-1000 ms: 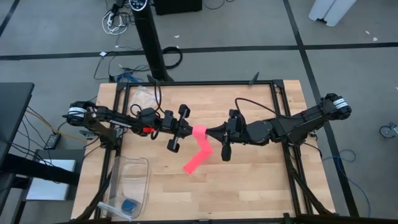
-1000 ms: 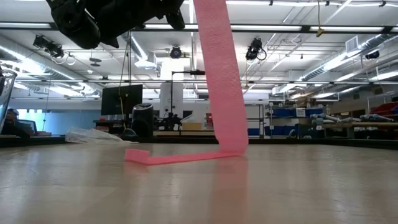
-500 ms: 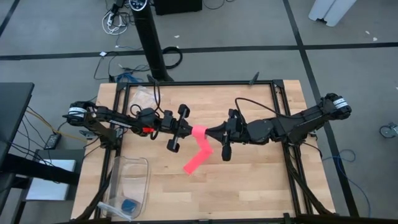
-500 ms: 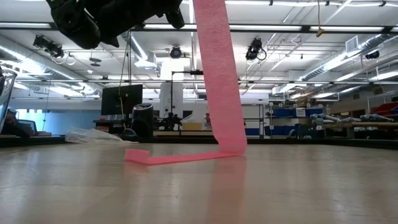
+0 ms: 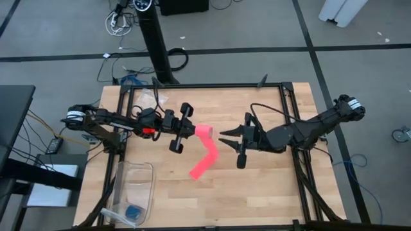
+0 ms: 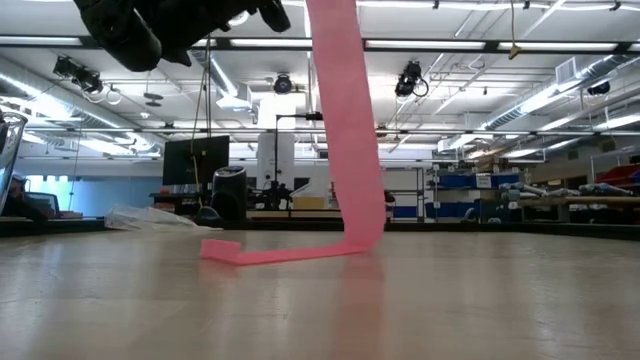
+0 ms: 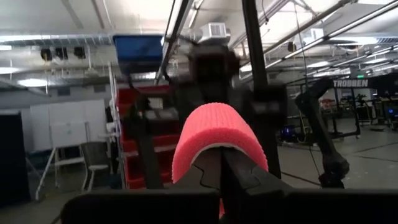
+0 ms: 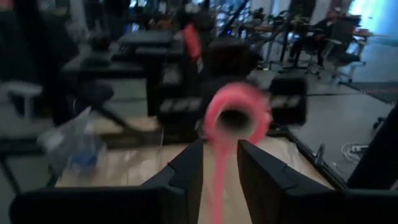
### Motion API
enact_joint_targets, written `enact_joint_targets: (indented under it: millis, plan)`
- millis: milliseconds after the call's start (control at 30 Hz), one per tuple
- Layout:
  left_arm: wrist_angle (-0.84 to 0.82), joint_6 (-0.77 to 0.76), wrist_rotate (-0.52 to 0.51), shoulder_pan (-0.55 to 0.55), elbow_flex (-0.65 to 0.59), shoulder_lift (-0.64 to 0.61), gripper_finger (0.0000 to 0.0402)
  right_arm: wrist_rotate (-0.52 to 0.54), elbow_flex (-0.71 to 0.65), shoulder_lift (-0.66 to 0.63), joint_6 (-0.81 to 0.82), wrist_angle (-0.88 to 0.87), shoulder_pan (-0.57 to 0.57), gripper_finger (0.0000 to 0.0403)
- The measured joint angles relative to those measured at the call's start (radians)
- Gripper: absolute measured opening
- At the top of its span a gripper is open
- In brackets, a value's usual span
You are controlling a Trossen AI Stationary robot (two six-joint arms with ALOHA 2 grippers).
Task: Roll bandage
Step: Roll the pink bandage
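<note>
The bandage is a bright pink strip with its upper end wound into a small roll (image 5: 204, 131) held above the middle of the table. From the roll the strip (image 6: 345, 130) hangs down, and its free end (image 5: 196, 172) lies flat on the wood. My left gripper (image 5: 195, 130) reaches in from the table's left and is shut at the roll. My right gripper (image 5: 223, 135) stands open a little to the right of the roll and clear of it. In the right wrist view its fingers (image 8: 186, 171) frame the roll's hollow end (image 8: 235, 118). My left gripper carries the roll on the free ends of its shut fingers (image 7: 219, 163), with the pink layers (image 7: 214, 130) arched over them. The fingers come roughly level from the table's left, along the roll's axis. The roll is lifted clear, the strip hanging below it to the table.
A clear plastic bin (image 5: 131, 186) with a small blue object (image 5: 133, 212) stands at the near left corner. A crumpled clear bag (image 5: 149, 97) lies at the far left. Black frame rails (image 5: 205, 85) run around the tabletop. Bare wood shows near and right of the strip.
My right gripper has opened, let go of the roll and drawn back toward the table's right edge. The roll stays on my left gripper, and the hanging strip has swung slightly.
</note>
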Motion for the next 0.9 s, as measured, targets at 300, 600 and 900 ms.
enact_joint_targets:
  millis: [300,600,900]
  plan:
    - [-0.190,0.032,0.040,0.060,0.000,-0.136,0.0000,-0.088,0.001,0.186,0.046,-0.071,0.065,0.0103]
    - [-0.280,0.040,0.042,0.074,0.000,-0.165,0.0000,-0.187,0.001,0.555,0.319,0.183,0.066,0.0108]
    - [-0.287,0.043,0.041,0.083,0.000,-0.168,0.0000,-0.239,0.001,0.758,0.562,0.353,0.013,0.0112]
